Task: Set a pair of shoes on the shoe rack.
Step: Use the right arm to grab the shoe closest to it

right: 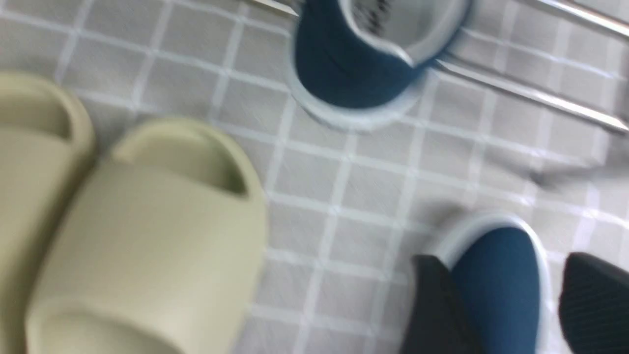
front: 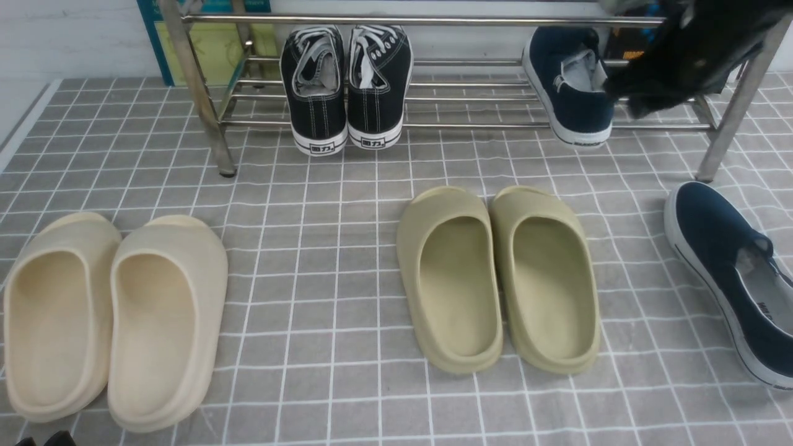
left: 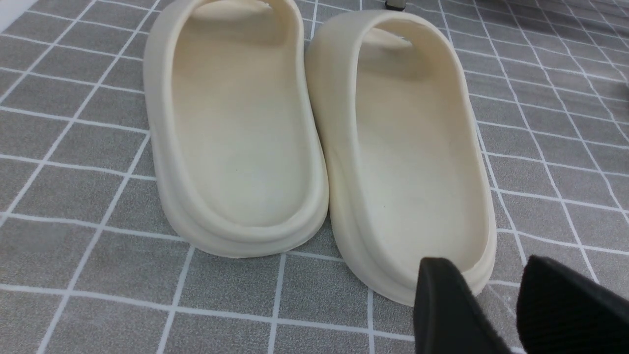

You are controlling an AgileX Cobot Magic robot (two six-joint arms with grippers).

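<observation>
One navy slip-on shoe [front: 573, 93] [right: 354, 64] lies on the steel shoe rack's [front: 433, 20] lower bars [right: 530, 93], heel toward me. The other navy shoe [front: 725, 266] lies on the floor at the right, below the rack. My right gripper [front: 641, 99] is blurred, just right of the racked shoe's opening. In its wrist view the right gripper [right: 503, 265] is open, and the floor shoe's toe [right: 496, 305] shows far below between the fingers. Low over the floor, my left gripper [left: 496, 275] stands open and empty by a cream slide's heel.
Black lace-up sneakers [front: 344, 80] stand on the rack's left half. A cream pair of slides [front: 111, 316] [left: 314, 128] sits front left, an olive pair [front: 495, 272] [right: 137, 236] in the middle. The rack's slanted legs [front: 737, 105] stand on the grey tiled mat.
</observation>
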